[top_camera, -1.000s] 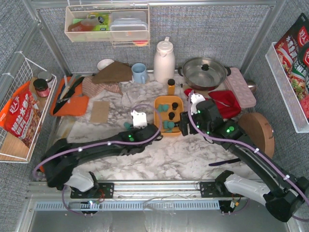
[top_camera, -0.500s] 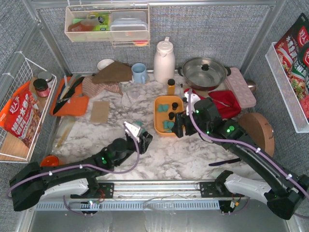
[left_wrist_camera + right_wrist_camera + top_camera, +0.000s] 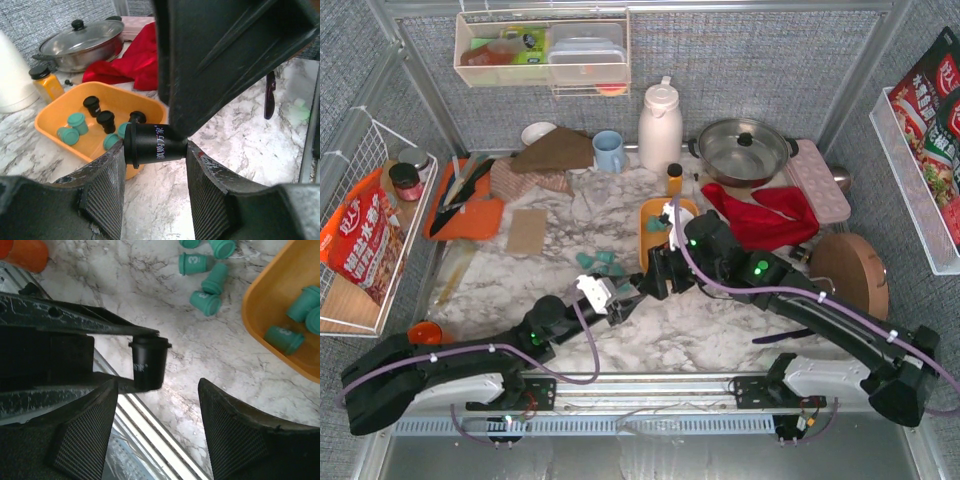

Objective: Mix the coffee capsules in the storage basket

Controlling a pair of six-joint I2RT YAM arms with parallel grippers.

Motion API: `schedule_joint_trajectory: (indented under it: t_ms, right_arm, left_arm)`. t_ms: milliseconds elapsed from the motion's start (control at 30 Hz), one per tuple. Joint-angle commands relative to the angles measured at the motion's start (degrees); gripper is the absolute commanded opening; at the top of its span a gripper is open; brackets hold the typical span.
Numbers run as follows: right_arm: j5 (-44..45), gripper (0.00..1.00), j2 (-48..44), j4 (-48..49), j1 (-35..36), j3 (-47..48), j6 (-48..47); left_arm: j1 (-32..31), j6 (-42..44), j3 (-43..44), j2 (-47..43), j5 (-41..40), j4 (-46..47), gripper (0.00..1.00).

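Since half a second ago the right gripper (image 3: 657, 277) has swung off the shallow orange plastic basket (image 3: 122, 97) to frame centre, meeting the left gripper (image 3: 155, 152). Nearest, the left fingers pinch a small black cup-shaped coffee capsule (image 3: 156, 142) end to end, its long axis running finger to finger and its rim at picture-left. This is probably an offer for handover, as the right fingers stand spread and empty. Beyond, teal capsules (image 3: 205, 301) lie loose on the marble table (image 3: 200, 355); others sit in the basket, upper left.

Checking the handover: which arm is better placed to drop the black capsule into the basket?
Likely right: the open right gripper frames the black capsule clamped by the left gripper, with the orange basket close beside it.
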Motion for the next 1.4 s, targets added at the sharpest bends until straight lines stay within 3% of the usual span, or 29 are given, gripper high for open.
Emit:
schedule_joint_trajectory:
  t_ms: [0,200,467,667,733,800,867,900,967,1167,1367]
  right_arm:
    - [-1.5,0.69,1.6,4.8,1.4,-0.3,2.7]
    - [-2.1,0.67,2.9,5.5,2.2,-0.8,3.7]
    - [-2.2,0.55,2.7,6.5,2.7,-1.2,4.8]
    - [-2.2,0.33,2.7,6.8,2.8,-1.1,5.3]
    - [-2.0,0.24,2.7,6.8,2.8,-1.1,5.5]
    - [-1.9,0.15,2.9,6.8,2.8,-0.9,5.5]
    - [-1.6,0.09,3.0,6.8,2.7,-0.7,5.5]
    - [-1.4,0.05,3.1,6.7,2.8,-0.6,5.4]
    - [-0.1,0.0,3.1,6.3,2.7,-0.3,5.0]
    - [11.8,0.0,4.4,3.5,1.8,1.5,-0.3]
    - [25.5,0.0,11.6,-0.2,-1.3,4.6,-9.3]
  left_arm:
    - [0.1,1.9,0.9,0.7,4.9,3.6,0.0]
    - [0.0,2.3,1.5,1.0,6.3,3.5,0.0]
    - [0.0,2.6,1.8,-0.1,6.1,2.7,0.0]
    - [0.0,2.7,2.4,-0.6,4.9,0.8,0.02]
    - [0.0,2.6,2.9,-0.8,4.1,-0.8,0.17]
    - [0.0,2.3,3.1,-1.1,3.1,-1.7,0.44]
    - [0.1,1.9,3.0,-1.7,2.1,-2.3,0.84]
    - [0.0,1.6,2.8,-2.1,1.6,-2.5,0.97]
    - [0.0,0.6,2.3,-3.2,0.4,-3.1,0.99]
    - [0.1,-6.5,1.0,-8.7,-6.0,-9.1,0.99]
    - [0.1,-20.4,2.5,-16.5,-22.0,-27.1,0.99]
